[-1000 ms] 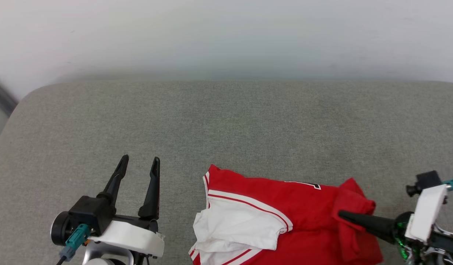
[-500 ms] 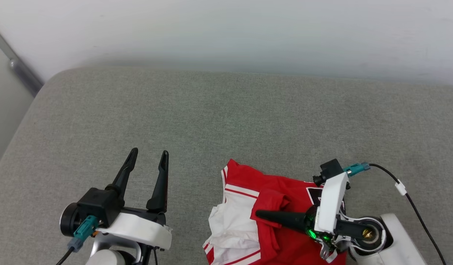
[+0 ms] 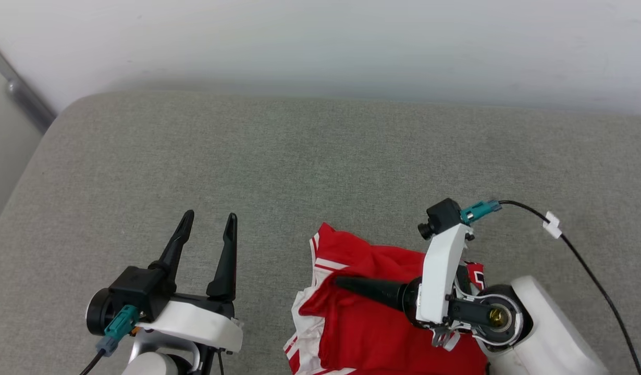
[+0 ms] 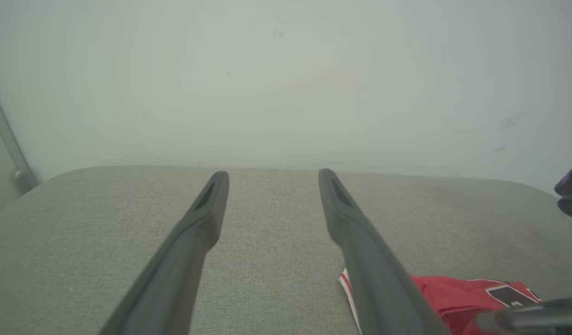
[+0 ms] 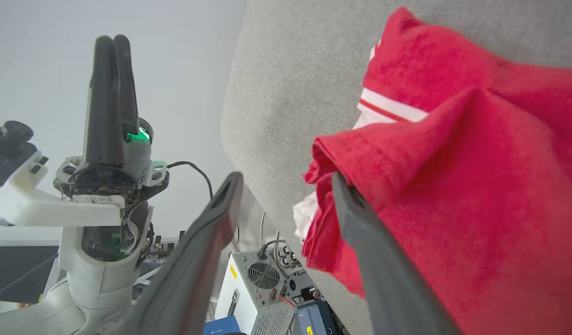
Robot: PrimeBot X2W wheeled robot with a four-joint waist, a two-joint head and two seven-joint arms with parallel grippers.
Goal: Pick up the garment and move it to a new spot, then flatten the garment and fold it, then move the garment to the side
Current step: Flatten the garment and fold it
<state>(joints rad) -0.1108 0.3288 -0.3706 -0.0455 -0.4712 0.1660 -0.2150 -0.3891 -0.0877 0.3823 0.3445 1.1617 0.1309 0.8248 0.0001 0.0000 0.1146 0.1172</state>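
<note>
One garment (image 3: pixel 372 333), left claw (image 3: pixel 210 215), right claw (image 5: pixel 286 178)

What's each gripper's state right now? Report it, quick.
Left gripper: open, empty, over the grey cushion.
Right gripper: open, one finger against the garment, its red fold not clamped.

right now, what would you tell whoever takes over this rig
Left gripper: open, empty, above the grey cushion.
Right gripper: open, one finger tucked at a red fold of the garment.
Garment: bunched at the cushion's near edge, one side folded across.
Done: a first fold, it seems.
To do: finish folding, then move it aside.
</note>
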